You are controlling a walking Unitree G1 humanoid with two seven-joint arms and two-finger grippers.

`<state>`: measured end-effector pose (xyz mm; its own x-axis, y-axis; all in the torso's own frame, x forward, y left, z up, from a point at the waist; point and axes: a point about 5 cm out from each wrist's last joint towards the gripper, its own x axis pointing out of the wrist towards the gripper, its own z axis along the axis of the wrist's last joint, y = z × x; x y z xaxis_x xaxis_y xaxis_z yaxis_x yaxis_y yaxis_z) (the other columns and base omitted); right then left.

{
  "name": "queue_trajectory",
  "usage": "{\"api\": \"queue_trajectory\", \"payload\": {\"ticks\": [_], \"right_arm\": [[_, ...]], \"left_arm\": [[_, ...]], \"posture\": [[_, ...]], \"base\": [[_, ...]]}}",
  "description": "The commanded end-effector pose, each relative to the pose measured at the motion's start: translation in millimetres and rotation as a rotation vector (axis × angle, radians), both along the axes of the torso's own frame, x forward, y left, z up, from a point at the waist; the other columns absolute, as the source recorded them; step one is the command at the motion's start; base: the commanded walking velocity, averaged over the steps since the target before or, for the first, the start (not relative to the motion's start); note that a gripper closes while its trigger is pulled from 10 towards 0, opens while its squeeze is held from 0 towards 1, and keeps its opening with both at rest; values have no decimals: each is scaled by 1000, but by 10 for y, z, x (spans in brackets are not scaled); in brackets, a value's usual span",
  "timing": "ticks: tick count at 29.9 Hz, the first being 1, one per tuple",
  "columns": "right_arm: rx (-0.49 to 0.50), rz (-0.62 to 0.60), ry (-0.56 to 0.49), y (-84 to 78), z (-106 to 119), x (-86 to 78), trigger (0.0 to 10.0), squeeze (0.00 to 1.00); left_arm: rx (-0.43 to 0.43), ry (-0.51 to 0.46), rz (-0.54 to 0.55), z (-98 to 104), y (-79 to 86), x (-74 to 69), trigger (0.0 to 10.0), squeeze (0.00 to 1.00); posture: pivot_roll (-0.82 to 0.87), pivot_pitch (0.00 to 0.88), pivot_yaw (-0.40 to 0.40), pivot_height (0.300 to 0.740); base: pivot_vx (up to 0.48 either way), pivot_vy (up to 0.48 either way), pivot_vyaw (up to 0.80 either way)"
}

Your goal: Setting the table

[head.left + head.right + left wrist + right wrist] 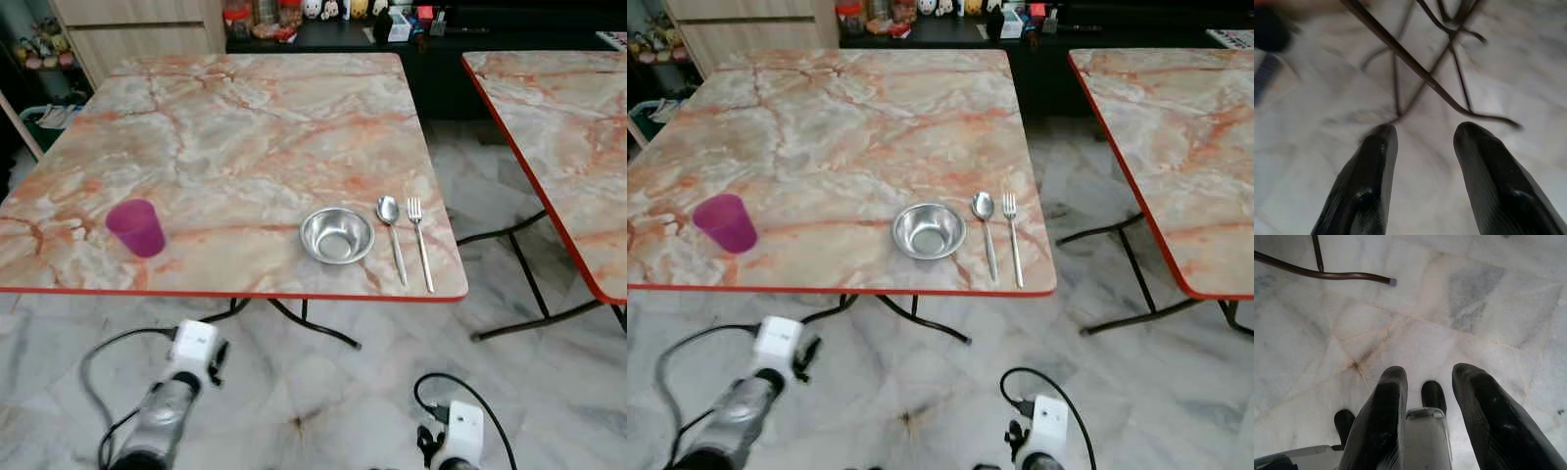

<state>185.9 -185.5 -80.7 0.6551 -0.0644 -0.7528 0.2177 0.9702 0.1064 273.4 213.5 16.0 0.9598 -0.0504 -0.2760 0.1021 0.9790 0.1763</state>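
Observation:
A steel bowl [336,235] rests near the front edge of the marble table [235,127]. Just to its right lie a spoon [391,233] and a fork [420,241], side by side. A purple cup [136,227] stands upright at the front left of the table. Both arms hang low in front of the table, over the floor. In the left wrist view my left gripper [1422,134] is open above the floor and the table's legs, holding nothing. In the right wrist view my right gripper [1427,374] is open over the tiles, also with nothing between its fingers.
A second marble table [558,117] stands to the right, across a gap of tiled floor. Dark curved metal legs [313,328] run under the near table. A dark counter [323,24] with jars and small items lines the back wall.

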Motion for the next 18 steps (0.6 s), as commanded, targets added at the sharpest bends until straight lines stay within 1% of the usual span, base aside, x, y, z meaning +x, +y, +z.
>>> {"api": "queue_trajectory", "payload": {"ticks": [1, 5, 7, 8, 10, 12, 13, 15, 17, 18], "right_arm": [[0, 20, 18, 18, -23, -39, 10000, 0], [1, 31, 23, 31, -30, -49, 10000, 0], [1, 38, 23, 34, -27, -42, 10000, 0], [0, 40, 20, 30, -19, -26, 10000, 0], [-1, 41, 17, 24, -13, -14, 10000, 0], [-1, 40, 12, 17, -5, 0, 10000, 0], [-2, 43, 12, 9, -2, 5, 10000, 0], [-4, 49, 12, 12, 2, 14, 10000, 0], [-5, 60, 11, 25, 5, 25, 10000, 0], [-5, 63, 11, 33, 8, 32, 10000, 0]], "left_arm": [[-15, -30, 18, 31, 56, -100, 10000, 0], [-3, -73, 32, 106, 130, -216, 10000, 0], [-36, -107, 14, 179, 136, -283, 10000, 0], [-43, -151, 0, 293, 138, -338, 10000, 0], [-32, -207, -10, 436, 159, -400, 10000, 0], [-53, -279, 20, 617, 204, -445, 10000, 0], [-69, -345, 37, 793, 225, -437, 10000, 0], [-97, -404, 34, 976, 205, -371, 10000, 0], [-132, -454, 23, 1151, 156, -274, 10000, 0], [-144, -485, 6, 1270, 98, -183, 10000, 0]], "posture": [[36, 111, 24, 740], [60, 122, 17, 740], [71, 132, 12, 740], [79, 144, 8, 740], [79, 142, 4, 740], [78, 150, 1, 740], [86, 155, -2, 740], [98, 160, -7, 740], [100, 160, -10, 740], [97, 160, -11, 740]], "base": [[0, 0, 0], [0, 0, 0], [0, 0, 0], [0, 0, 0], [0, 0, 0], [0, 0, 0], [0, 0, 0], [0, 0, 0], [0, 0, 0], [0, 0, 0]]}}
